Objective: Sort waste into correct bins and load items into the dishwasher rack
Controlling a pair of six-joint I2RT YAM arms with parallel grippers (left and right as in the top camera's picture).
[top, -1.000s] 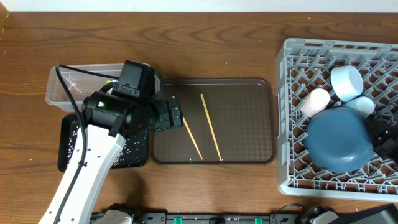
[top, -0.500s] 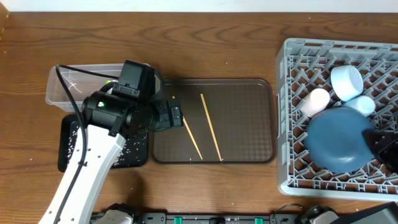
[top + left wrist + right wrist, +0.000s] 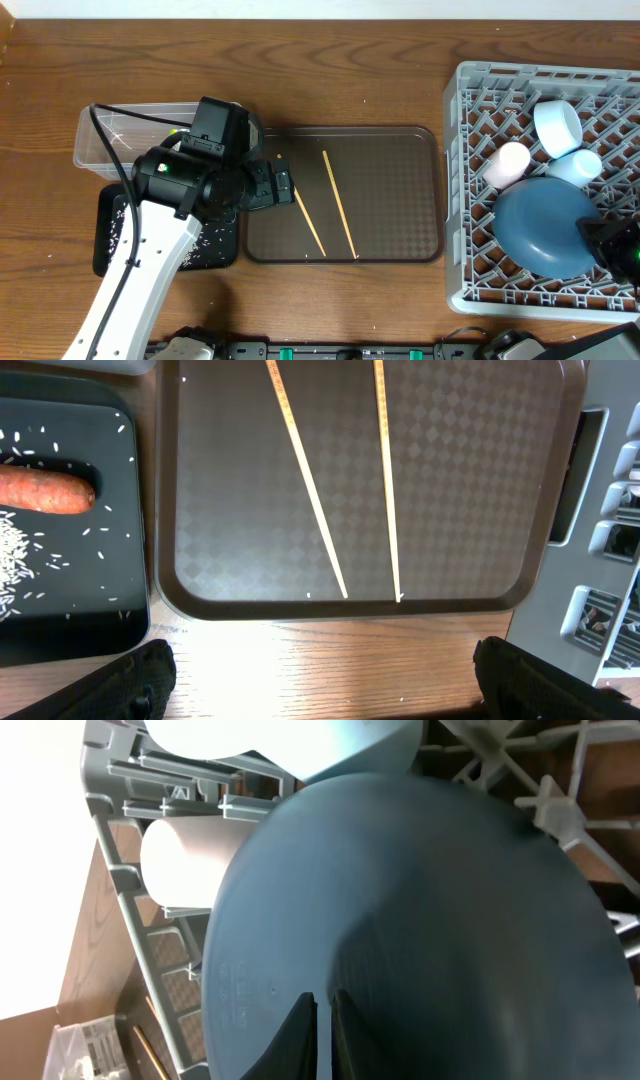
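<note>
The blue plate (image 3: 540, 225) lies in the grey dishwasher rack (image 3: 470, 280), next to the pink cup (image 3: 507, 163), the light blue cup (image 3: 557, 127) and the pale blue bowl (image 3: 577, 164). My right gripper (image 3: 608, 245) is at the plate's right rim. In the right wrist view its fingers (image 3: 325, 1030) are closed on the plate (image 3: 420, 920). My left gripper (image 3: 283, 187) is open and empty (image 3: 320, 690) over the left edge of the brown tray. Two chopsticks (image 3: 337, 202) (image 3: 383, 480) lie on that tray. The orange food piece (image 3: 45, 491) and rice (image 3: 20, 545) lie in the black tray (image 3: 105, 240).
The clear tub (image 3: 110, 140) stands behind the black tray, partly under my left arm. The brown serving tray (image 3: 400, 200) lies between the bins and the rack. Bare wooden table runs along the back and front.
My right gripper has moved toward the table's front along the plate's right rim. The light blue cup and bowl shifted slightly back. The left arm has not moved.
</note>
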